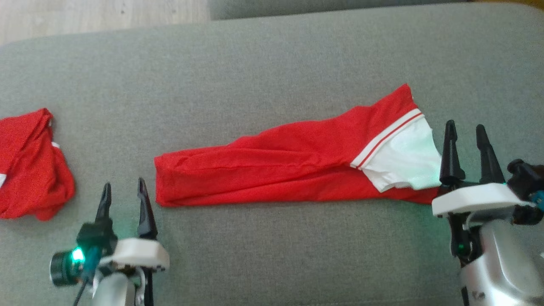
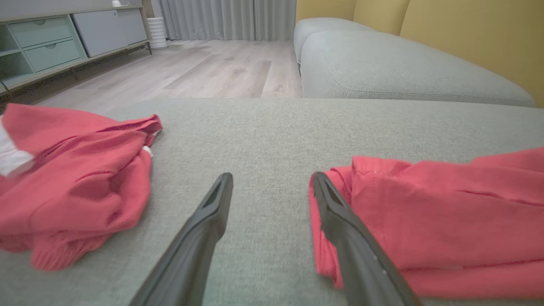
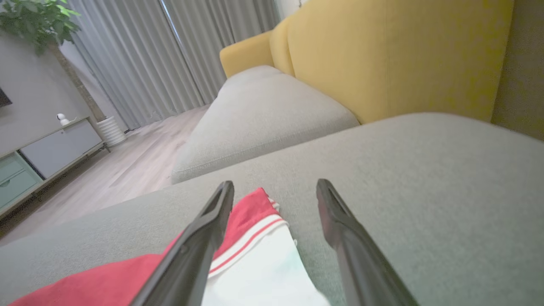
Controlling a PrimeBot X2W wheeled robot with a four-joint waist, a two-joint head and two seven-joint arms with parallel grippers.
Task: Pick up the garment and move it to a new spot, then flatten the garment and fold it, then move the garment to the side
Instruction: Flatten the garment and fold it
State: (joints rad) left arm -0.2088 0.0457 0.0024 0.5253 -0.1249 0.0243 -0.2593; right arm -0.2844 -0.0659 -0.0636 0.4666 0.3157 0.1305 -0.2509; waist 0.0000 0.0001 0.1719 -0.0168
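A red garment (image 1: 276, 170) with a white, red-striped end (image 1: 403, 161) lies folded into a long band across the grey cushion (image 1: 272, 63). My left gripper (image 1: 123, 187) stands open just off the band's left end, holding nothing; in the left wrist view its fingers (image 2: 272, 180) spread over bare cushion, with the garment's red edge (image 2: 425, 221) beside the right finger. My right gripper (image 1: 466, 131) is open by the white end, empty. In the right wrist view the white end (image 3: 263, 272) lies partly under the left finger (image 3: 212, 225).
A second red garment (image 1: 29, 165) lies crumpled at the cushion's left edge, seen again as a red heap (image 2: 72, 187) in the left wrist view. Wooden floor (image 1: 85, 17) lies beyond the cushion. A yellow sofa back (image 3: 382, 55) and another grey cushion (image 3: 263, 114) stand beyond.
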